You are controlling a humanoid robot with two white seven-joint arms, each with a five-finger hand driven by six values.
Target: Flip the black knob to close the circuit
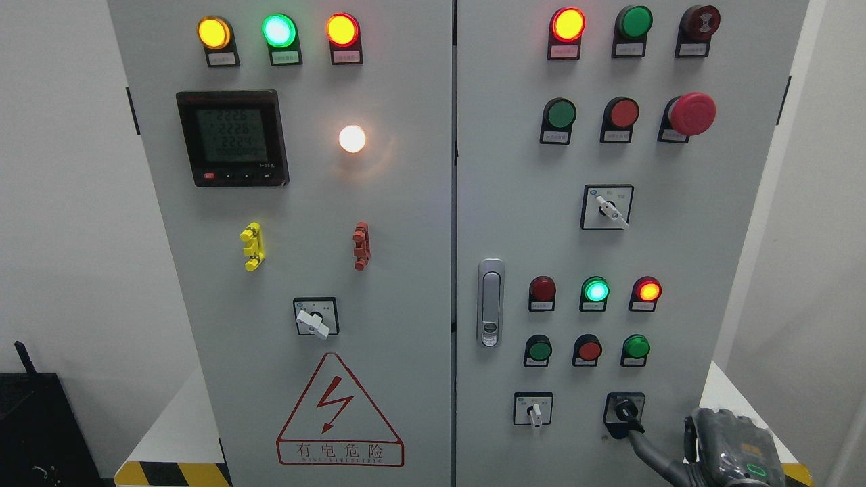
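The black knob (pixel 624 410) sits in a black square frame at the lower right of the cabinet's right door (pixel 676 325). Its lever points down and to the right. My right hand (pixel 724 450) comes in from the bottom right corner, dark grey and low in the picture. Its front end reaches up and left to the knob's lever and seems to touch it. I cannot tell what grip it has there. The left arm is out of view.
A white-levered selector (pixel 534 410) sits to the knob's left, with rows of lamps and push buttons (pixel 588 350) above it. A red mushroom stop button (pixel 691 113) and the door latch (pixel 490 302) stick out of the panel. A black box (pixel 34 433) stands at the lower left.
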